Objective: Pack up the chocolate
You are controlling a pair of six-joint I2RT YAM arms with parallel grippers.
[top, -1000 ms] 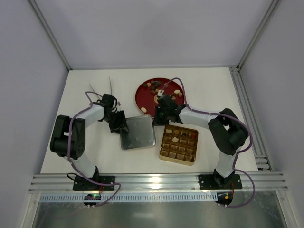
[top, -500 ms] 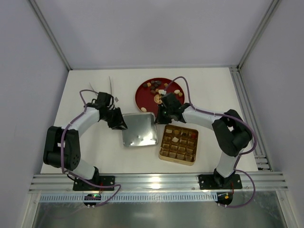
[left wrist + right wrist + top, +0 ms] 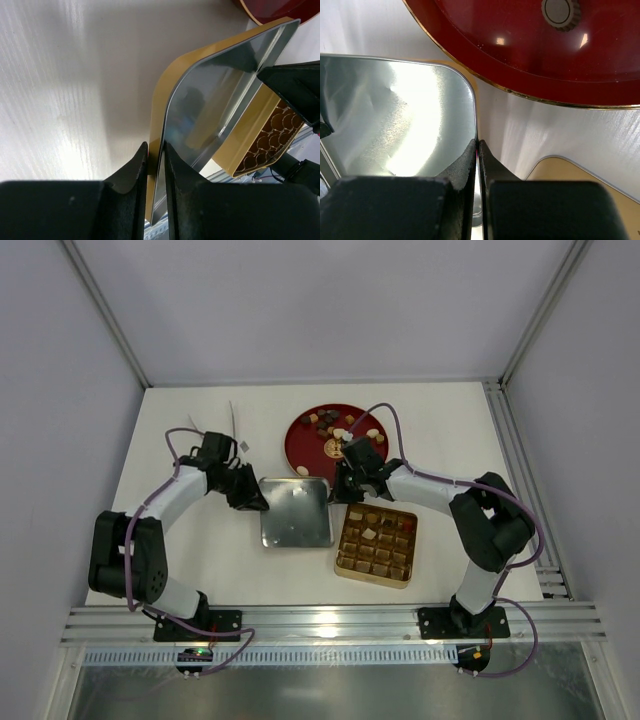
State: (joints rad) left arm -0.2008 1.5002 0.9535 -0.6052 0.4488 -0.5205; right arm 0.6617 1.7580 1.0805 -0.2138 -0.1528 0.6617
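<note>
The chocolate [image 3: 335, 424] lies as small brown and cream pieces on a round red plate [image 3: 303, 445]; a few more pieces [image 3: 369, 534] sit in cells of the square gold tin [image 3: 341, 562]. One round ridged piece [image 3: 560, 10] shows in the right wrist view. Left of the tin my grippers hold up a square lid [image 3: 296, 512], silver inside and gold outside. My left gripper [image 3: 258, 504] [image 3: 156, 150] is shut on the lid's [image 3: 215, 95] left rim. My right gripper [image 3: 334, 494] [image 3: 478, 145] is shut on the right rim of the lid [image 3: 395, 110].
Thin white strips [image 3: 232, 420] lie at the back left of the white table. A metal rail [image 3: 320, 625] runs along the near edge and another [image 3: 520, 480] along the right side. White walls close in the back and both sides.
My left gripper has closed on the lid's left rim and risen. The lid has turned square and shifted slightly right. The right gripper stayed shut on its rim.
</note>
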